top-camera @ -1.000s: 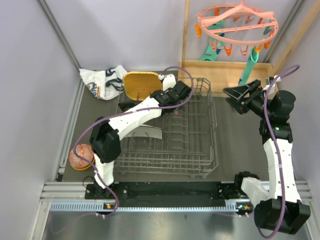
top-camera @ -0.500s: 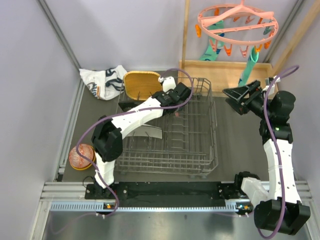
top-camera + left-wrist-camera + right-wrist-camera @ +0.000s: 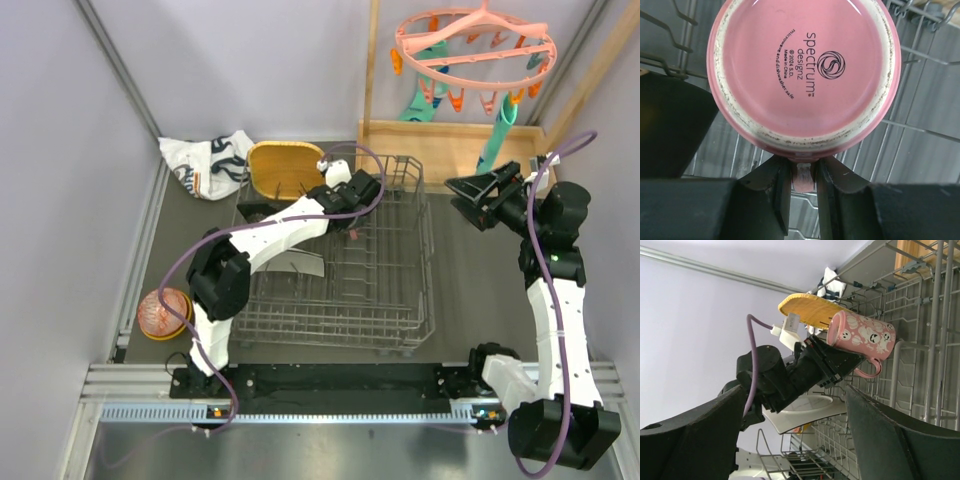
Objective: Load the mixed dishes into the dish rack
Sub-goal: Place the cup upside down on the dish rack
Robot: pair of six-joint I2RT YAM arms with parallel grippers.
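**Pink cup on a handle pinch, over the rack**

Pink cup: looks ceramic, so rigid, glazed, chip-prone. My left gripper is narrow, clamped on the handle only, above the dish rack's far rows. It may pivot in the pinch. Right gripper is wide and empty.

The dish rack fills the worktop's middle; its prongs and the yellow plate toward the far-left corner crowd the left tool and its pink cup. Bare worktop runs along the right edge, beside the rack
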